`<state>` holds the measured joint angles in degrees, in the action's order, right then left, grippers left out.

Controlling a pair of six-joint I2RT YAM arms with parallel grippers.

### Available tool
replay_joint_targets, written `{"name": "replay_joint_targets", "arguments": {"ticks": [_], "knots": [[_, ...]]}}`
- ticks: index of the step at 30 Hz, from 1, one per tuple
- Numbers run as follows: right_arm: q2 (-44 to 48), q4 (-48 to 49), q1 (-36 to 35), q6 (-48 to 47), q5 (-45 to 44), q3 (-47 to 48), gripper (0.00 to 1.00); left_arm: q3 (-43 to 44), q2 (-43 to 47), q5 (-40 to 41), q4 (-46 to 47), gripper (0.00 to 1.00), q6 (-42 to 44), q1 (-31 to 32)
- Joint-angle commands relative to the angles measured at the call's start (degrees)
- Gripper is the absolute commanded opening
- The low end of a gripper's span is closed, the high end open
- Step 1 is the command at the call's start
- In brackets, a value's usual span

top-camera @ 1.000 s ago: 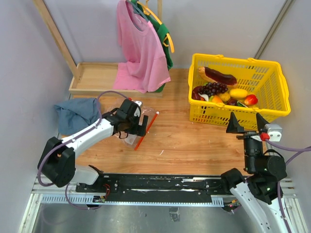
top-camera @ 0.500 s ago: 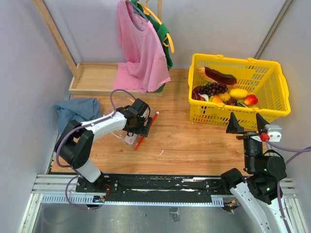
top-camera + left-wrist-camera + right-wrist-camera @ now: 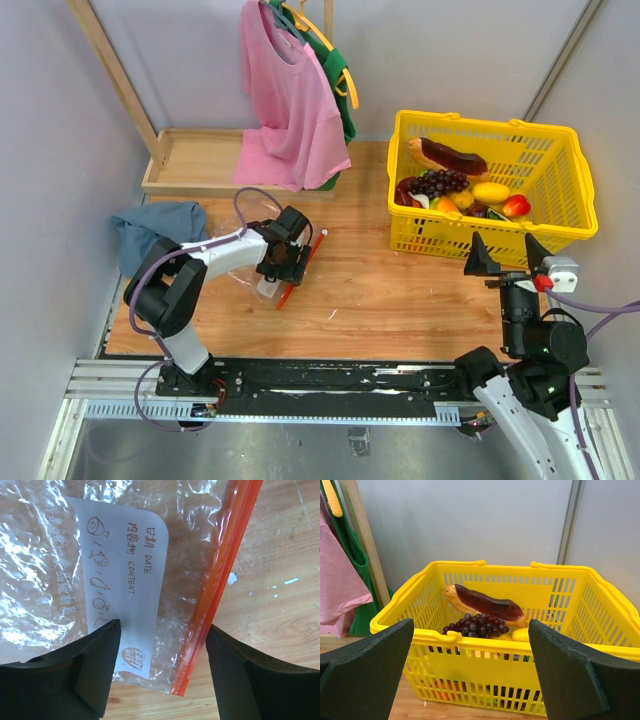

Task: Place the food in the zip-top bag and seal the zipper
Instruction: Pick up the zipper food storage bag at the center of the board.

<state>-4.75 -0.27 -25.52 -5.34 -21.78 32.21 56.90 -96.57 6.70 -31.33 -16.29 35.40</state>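
- You are working the left jaws over the bag (image 3: 45, 570), which is lying flat on the tabletop (image 3: 400, 300), well to the left of the yellow basket (image 3: 440, 238).
- Those jaws are standing spread and pinching nothing. One finger is sitting over the white label (image 3: 120, 580), and the other is over bare wood on the basket side of the red zipper (image 3: 217, 575). I cannot tell whether either is touching the plastic.
- As I judge it, you are lining up a hold on the zipper edge so the mouth can be opened. Be squeezing onto the stiff red strip, not the loose film on the side away from the basket.
- The film is looking thin and crinkly, so it is likely to slide on the wood; be closing slowly and pressing down lightly.
- The right jaws are gaping wide and empty just in front of the basket. The grapes (image 3: 440, 182) and the other food are lying inside it, none in the bag.
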Motion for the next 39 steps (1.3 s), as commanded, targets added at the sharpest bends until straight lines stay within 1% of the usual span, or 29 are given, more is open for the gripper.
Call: {"name": "replay_joint_targets", "arguments": {"ticks": [1, 6, 10, 13, 20, 21, 23, 26, 31, 35, 37, 39], "knots": [[0.93, 1.61, -0.75, 0.16, 1.07, -0.39, 0.98, 0.99, -1.56, -0.63, 0.81, 0.69, -0.13, -0.01], [0.97, 1.63, -0.85, 0.08, 2.09, -0.45, 0.98, 0.84, -1.34, -1.77, 1.19, 0.55, -0.32, -0.24], [0.89, 1.65, -0.94, 0.22, 2.76, -0.54, 0.98, 0.58, -0.89, -2.87, 1.52, 0.42, -0.32, -0.24], [0.82, 1.71, -0.94, 0.33, 3.15, -0.43, 0.98, 0.62, -0.32, -3.59, 1.58, 0.3, -0.53, -0.33], [-1.24, 1.94, -1.05, 0.92, 10.7, 0.4, 0.98, 0.55, 4.05, -5.6, 2.34, 0.05, -1.54, -0.28], [-1.82, 1.55, -1.03, 1.21, 12.14, 1.02, 0.98, 0.43, 4.9, -6.01, 2.79, 0.03, -2.17, -0.32], [-3.55, 0.71, -1.03, 1.85, 14.6, 2.23, 0.98, -0.08, 6.95, -6.84, 3.7, 0.01, -3.29, -0.32], [-7.34, -1.14, -0.98, 3.67, 19.05, 4.59, 0.98, -1.32, 10.99, -8.26, 5.54, 0.0, -5.67, -0.31], [-16.32, -4.72, -1.11, 7.29, 26.51, 9.79, 0.98, -4.76, 19.02, -8.79, 10.18, 0.0, -11.21, -0.28], [-24.19, -6.23, -1.11, 11.45, 31.01, 12.88, 0.98, -8.98, 26.38, -10.61, 16.73, 0.0, -15.74, -0.23], [-27.75, -4.78, -1.11, 13.54, 35.9, 13.48, 0.98, -11.14, 29.5, -12.22, 19.87, 0.0, -18.08, -0.28], [-30.18, 0.32, -1.13, 16.34, 40.55, 12.44, 0.99, -12.91, 32.08, -13.85, 22.72, 0.0, -19.64, -0.29]]}}
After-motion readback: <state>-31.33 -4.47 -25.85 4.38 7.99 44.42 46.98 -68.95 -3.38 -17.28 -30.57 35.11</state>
